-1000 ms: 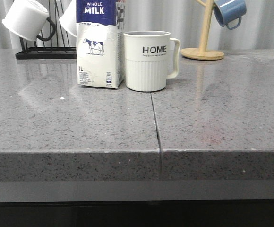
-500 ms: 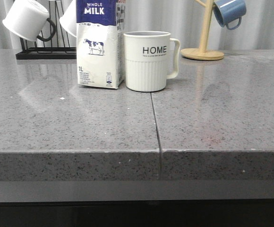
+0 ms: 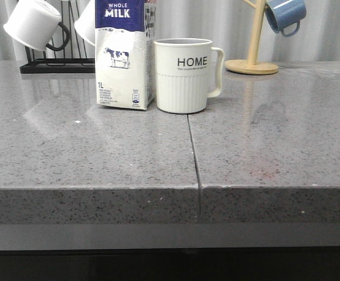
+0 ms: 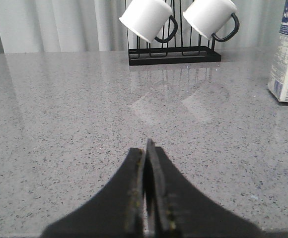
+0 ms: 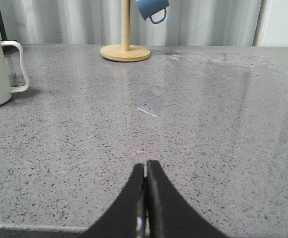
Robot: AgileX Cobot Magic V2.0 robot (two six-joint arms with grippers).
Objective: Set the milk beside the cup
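Change: nothing has moved since the earlier front pictures; the carton, the mug and the racks sit in the same spots.
Milk (image 3: pixel 125 55): a tall rectangular carton, matte white card with a dark blue top printed "WHOLE MILK", a small cow picture and a "1L" mark; it stands upright on the counter, taller than the mug, its top cut off by the frame edge.
Milk's place: just beside the cup, on the side away from the cup's handle, with only a thin gap or none; whether they touch cannot be told.
Cup (image 3: pixel 185 75): a cream-white glazed ceramic mug, round, smooth above with black "HOME" lettering, ribbed on the lower half, a matching loop handle pointing away from the milk.
Counter (image 3: pixel 99 158): grey speckled stone, polished enough to mirror the mugs, with a thin dark seam running from below the cup to the near edge.
Black wire rack (image 3: pixel 53 64): behind the milk, holding plain white mugs (image 3: pixel 32 23) with black handles, tilted.
Wooden stand (image 3: pixel 252 58): behind the cup on its handle side, a pale round base and post, with a blue mug (image 3: pixel 284 14) hanging from it.
Left gripper (image 4: pixel 148 148): black tapered jaws pressed together, holding nothing, low over bare counter well apart from the milk.
Right gripper (image 5: pixel 146 171): black jaws together, empty, over bare counter well apart from the cup.
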